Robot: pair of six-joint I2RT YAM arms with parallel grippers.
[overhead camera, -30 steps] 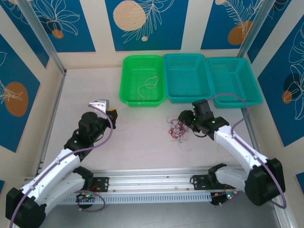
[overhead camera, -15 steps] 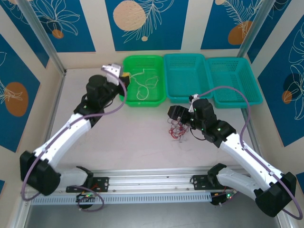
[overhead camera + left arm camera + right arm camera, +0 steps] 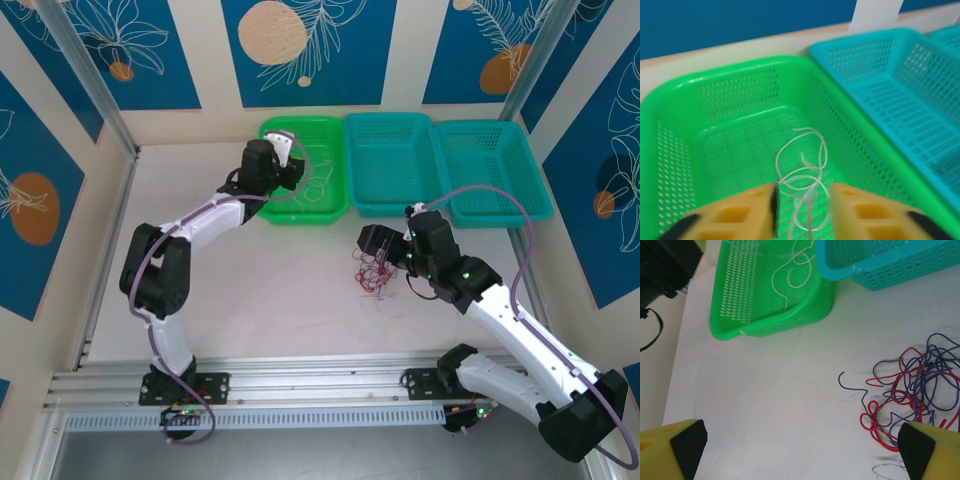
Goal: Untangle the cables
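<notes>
Red and purple cables loose on the table by the right claw; a white one in the green basket under the left claw.

The red-and-purple tangle of cables (image 3: 914, 392) lies as a roughly round clump on the table (image 3: 765, 405) with no clear long axis, one purple end straying out toward the right gripper's (image 3: 800, 445) centre line. It sits just ahead of the right-hand fingertip. The jaws are spread wide, gripping and touching nothing. Farther back, the left gripper (image 3: 803, 202) hangs over the green basket (image 3: 740, 67), jaws parted. The white cable (image 3: 801, 172) runs loosely up between them, its loops stretching away toward the basket's far wall, unclamped.
</notes>
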